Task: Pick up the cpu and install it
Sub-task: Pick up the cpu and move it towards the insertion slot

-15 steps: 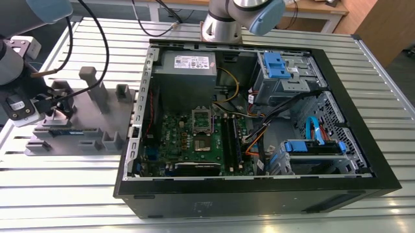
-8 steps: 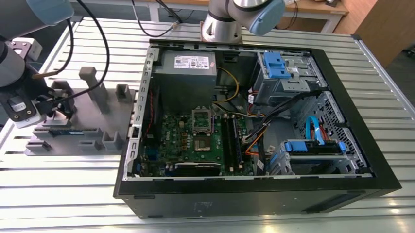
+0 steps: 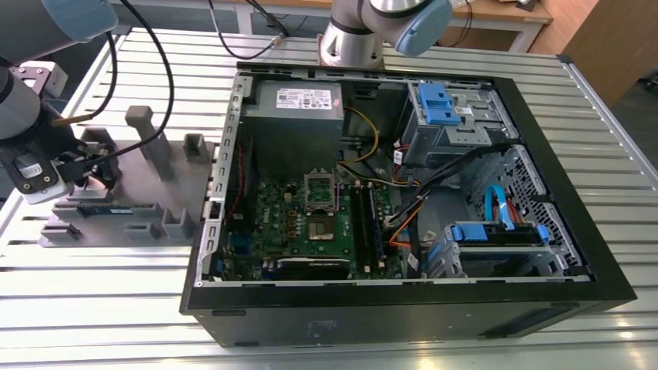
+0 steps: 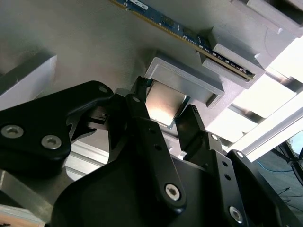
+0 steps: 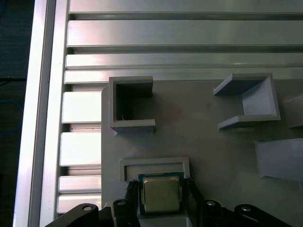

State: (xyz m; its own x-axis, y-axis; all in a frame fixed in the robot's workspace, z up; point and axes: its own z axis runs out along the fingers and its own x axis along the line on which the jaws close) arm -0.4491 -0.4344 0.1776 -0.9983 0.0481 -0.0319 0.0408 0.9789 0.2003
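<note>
Exterior view showed me the open computer case [image 3: 391, 316], its motherboard [image 3: 293, 223] exposed to receive the chip. Beside it, on the exterior view's left, sat the grey tray [image 3: 103, 231] where parts were staged. I had the gripper [image 5: 160, 185] low over that tray, jaws parted narrowly to straddle the cpu [image 5: 161, 195]. It lay flat in its raised pocket [image 5: 154, 163], not yet lifted, I judged.

Robotics lab: slotted aluminium bench [image 3: 103, 316], opened computer case [image 3: 411, 320].
</note>
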